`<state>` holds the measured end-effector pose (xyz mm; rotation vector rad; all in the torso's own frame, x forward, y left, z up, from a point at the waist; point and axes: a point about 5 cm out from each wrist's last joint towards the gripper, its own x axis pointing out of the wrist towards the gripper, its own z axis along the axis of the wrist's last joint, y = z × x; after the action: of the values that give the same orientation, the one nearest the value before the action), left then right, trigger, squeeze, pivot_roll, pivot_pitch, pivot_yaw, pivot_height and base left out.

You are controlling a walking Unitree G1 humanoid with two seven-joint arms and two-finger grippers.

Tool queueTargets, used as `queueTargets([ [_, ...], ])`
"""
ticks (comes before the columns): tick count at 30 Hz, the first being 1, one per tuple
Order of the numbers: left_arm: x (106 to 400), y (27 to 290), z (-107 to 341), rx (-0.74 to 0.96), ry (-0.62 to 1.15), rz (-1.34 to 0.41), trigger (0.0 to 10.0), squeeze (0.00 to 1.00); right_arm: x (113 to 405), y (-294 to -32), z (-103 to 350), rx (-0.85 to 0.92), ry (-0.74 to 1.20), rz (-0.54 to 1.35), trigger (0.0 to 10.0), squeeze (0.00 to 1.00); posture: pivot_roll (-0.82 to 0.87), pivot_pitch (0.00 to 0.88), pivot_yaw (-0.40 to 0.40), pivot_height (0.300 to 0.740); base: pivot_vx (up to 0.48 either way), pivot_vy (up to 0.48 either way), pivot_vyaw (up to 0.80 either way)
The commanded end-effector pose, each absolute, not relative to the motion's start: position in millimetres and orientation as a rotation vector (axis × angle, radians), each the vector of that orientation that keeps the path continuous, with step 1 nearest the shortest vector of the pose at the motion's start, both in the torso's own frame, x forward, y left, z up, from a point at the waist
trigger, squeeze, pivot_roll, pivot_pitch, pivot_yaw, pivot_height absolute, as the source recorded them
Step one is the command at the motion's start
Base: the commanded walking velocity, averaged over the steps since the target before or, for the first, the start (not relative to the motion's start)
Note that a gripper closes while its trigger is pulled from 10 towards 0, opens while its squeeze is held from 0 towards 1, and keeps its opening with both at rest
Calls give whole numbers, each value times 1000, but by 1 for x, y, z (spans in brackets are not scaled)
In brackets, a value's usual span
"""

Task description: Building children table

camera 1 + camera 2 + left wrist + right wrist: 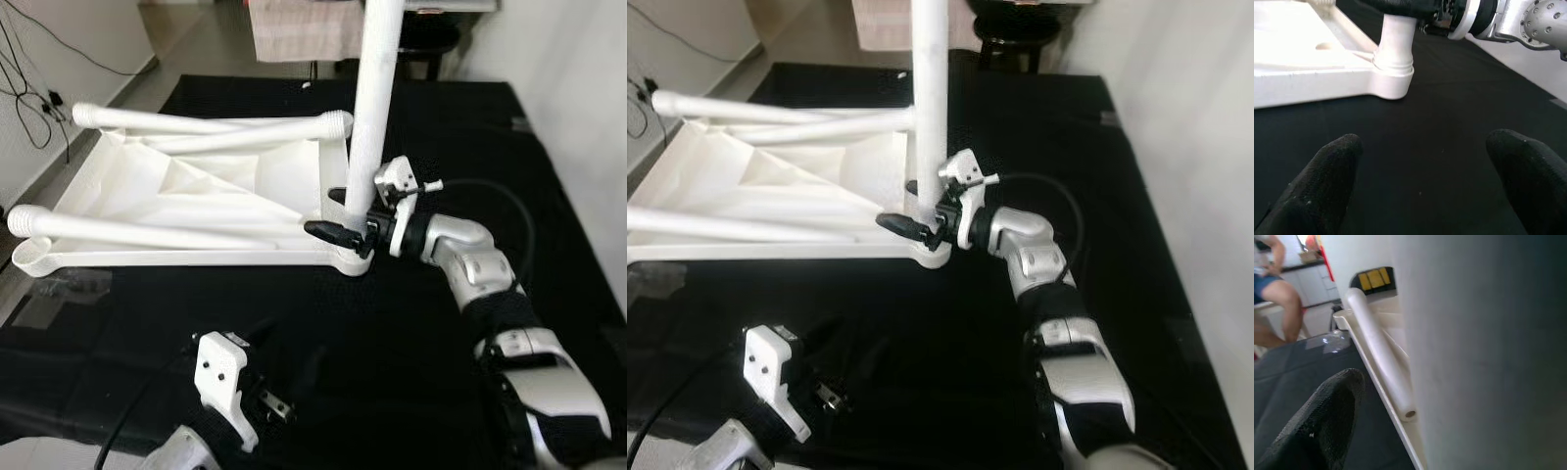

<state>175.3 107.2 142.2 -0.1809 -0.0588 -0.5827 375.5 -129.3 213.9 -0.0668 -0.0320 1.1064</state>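
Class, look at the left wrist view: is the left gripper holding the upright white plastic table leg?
No: the left gripper hangs open above the black mat, apart from the upright white plastic table leg.

The upright leg (375,108) runs out of the top edge of both eye views, so its upper end cannot be seen. In the right wrist view the same leg sits so close that it is a grey blur, and it hides one of the right gripper's (345,217) fingers. The table top (186,191), lying upside down on the black mat (392,323), has its left corner cut by the picture's edge. The left gripper (1425,181) is cut off at the bottom of the left wrist view. A seated person (1273,289) is cropped to legs and an arm.
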Motion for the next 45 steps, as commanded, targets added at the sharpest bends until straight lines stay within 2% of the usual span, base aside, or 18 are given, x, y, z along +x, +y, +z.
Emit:
queueTargets([
  [1,171,108,141,-175,-35,-593,10000,0,375,-126,211,-49,-30,1149,10000,0,171,230,26,740,0,0,0],
  [2,170,107,142,-176,-31,-594,10000,0,376,-127,212,-52,-32,1159,6980,0,174,231,29,740,0,0,0],
  [3,170,107,142,-177,-28,-596,10000,0,376,-129,213,-57,-33,1161,0,0,174,231,29,740,0,0,0],
  [18,170,105,143,-185,-17,-601,10000,0,376,-159,222,-161,-92,1113,0,0,145,222,25,740,0,0,0],
  [21,172,105,143,-190,-18,-602,10000,0,371,-180,226,-217,-116,1015,0,0,114,221,20,740,0,0,0],
  [24,173,106,143,-194,-20,-607,10000,0,356,-202,221,-209,-94,801,0,0,88,226,13,740,0,0,0],
  [25,174,107,143,-196,-20,-609,10000,0,341,-208,205,-169,-47,625,0,0,64,228,17,740,0,0,0],
  [26,174,107,143,-196,-20,-609,10000,0,341,-208,205,-169,-47,625,0,0,64,228,17,740,0,0,0],
  [28,175,109,143,-197,-19,-611,10000,0,311,-222,177,-193,48,304,0,0,56,220,23,740,0,0,0],
  [29,175,109,143,-197,-19,-611,10000,0,311,-222,177,-193,48,304,0,0,56,220,23,740,0,0,0],
  [31,177,111,142,-194,-17,-616,10000,0,277,-231,151,-199,147,58,0,0,50,215,30,740,0,0,0],
  [36,179,112,141,-192,-13,-621,10000,0,266,-219,142,-198,152,46,0,0,53,200,33,740,0,0,0],
  [39,181,113,140,-183,-12,-616,10000,0,270,-173,135,-119,170,222,0,0,69,193,30,740,0,0,0],
  [40,181,113,140,-183,-12,-616,10000,0,270,-173,135,-119,170,222,0,0,69,193,30,740,0,0,0],
  [41,181,114,140,-180,-13,-612,10000,0,269,-162,133,-104,182,266,3765,0,70,190,28,740,0,0,0],
  [42,181,114,140,-180,-13,-612,10000,0,269,-162,133,-104,182,266,3765,0,70,190,28,740,0,0,0],
  [43,182,114,140,-177,-14,-609,10000,0,268,-154,134,-79,187,306,10000,0,70,190,28,740,0,0,0],
  [45,182,114,140,-176,-15,-606,10000,0,269,-145,139,-50,169,381,10000,0,75,187,25,740,0,0,0],
])
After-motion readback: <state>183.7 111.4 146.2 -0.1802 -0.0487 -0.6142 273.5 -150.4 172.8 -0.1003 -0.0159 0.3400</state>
